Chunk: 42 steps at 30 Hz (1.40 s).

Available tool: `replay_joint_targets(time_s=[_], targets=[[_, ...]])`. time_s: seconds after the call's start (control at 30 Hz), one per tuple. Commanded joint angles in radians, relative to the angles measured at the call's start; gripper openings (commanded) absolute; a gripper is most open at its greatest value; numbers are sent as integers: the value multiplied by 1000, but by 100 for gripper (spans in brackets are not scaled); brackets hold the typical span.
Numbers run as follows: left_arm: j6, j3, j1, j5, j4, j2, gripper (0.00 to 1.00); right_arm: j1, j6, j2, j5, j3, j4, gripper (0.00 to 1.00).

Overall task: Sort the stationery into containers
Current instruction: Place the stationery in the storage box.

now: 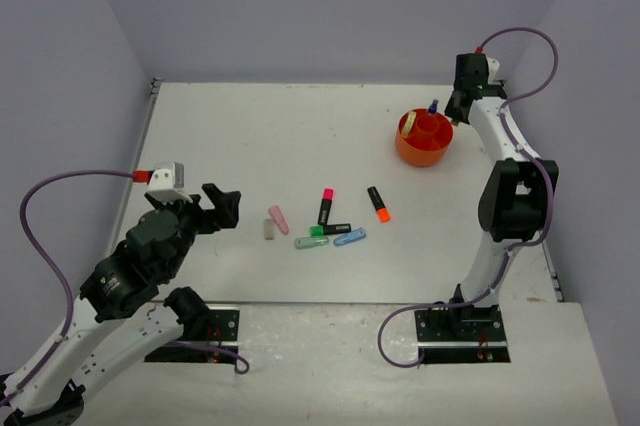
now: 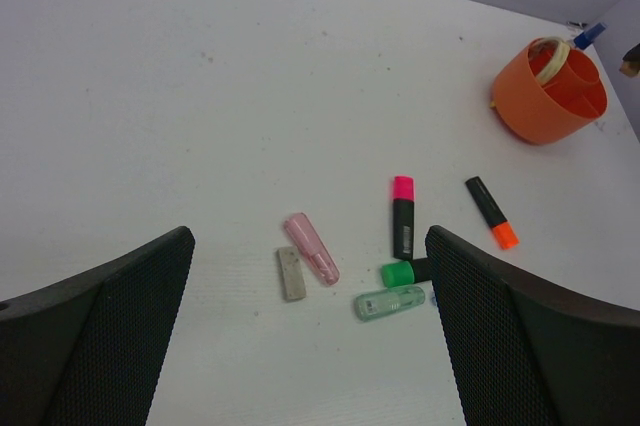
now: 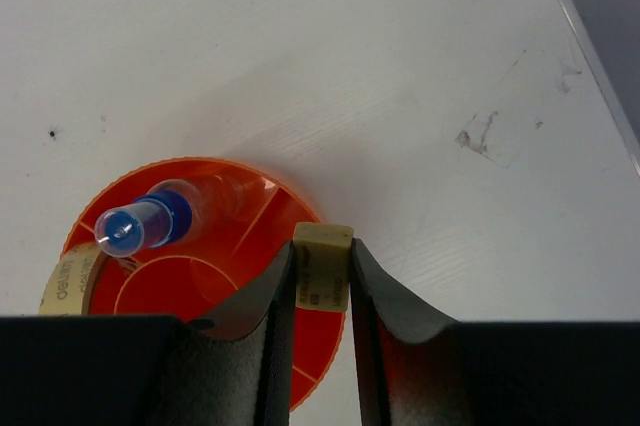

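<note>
My right gripper (image 3: 322,254) is shut on a beige eraser (image 3: 322,271), held over the right rim of the round orange tub (image 3: 205,168). A blue highlighter (image 3: 150,224) stands in one compartment and a beige tape ring (image 3: 66,282) leans in another. My left gripper (image 2: 307,242) hangs open above the table. Below it lie a pink eraser (image 2: 312,247), a second beige eraser (image 2: 291,273), a pale green clip (image 2: 390,302), and pink (image 2: 403,216), green (image 2: 399,273) and orange (image 2: 491,212) highlighters. A blue clip (image 1: 349,237) lies next to the green one.
The orange tub (image 1: 423,141) stands at the far right of the table, close to the right arm's upper link (image 1: 515,201). Grey walls close the table on three sides. The loose pieces form one cluster in the middle, right of my left gripper (image 1: 222,208).
</note>
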Motion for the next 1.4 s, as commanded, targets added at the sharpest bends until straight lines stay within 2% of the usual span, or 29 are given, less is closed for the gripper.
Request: replay_joint_targets(time_s=[0.0, 0.47, 0.5, 0.57, 0.9, 1.03, 1.2, 1.3, 1.37], targets=[[29, -9, -1, 9, 30, -10, 100, 4, -7, 22, -46, 46, -6, 22], [27, -9, -2, 8, 30, -22, 100, 5, 10, 20, -103, -2, -10, 32], [27, -9, 0, 6, 30, -21, 100, 4, 12, 17, -107, -3, -12, 38], [27, -9, 0, 7, 30, -20, 100, 4, 13, 9, -108, -3, -18, 43], [21, -9, -1, -3, 27, -13, 100, 10, 22, -64, -131, 4, -53, 44], [8, -3, 0, -23, 13, 2, 100, 133, -2, -230, -120, -44, -45, 45], [-18, 8, -1, -71, -11, -11, 100, 485, 20, -374, -66, -141, -29, 45], [-29, 6, 0, -84, -17, -45, 100, 686, 87, -364, -61, -224, 47, 46], [-32, 3, 0, -90, -17, -61, 100, 811, 123, -304, -109, -249, 104, 47]])
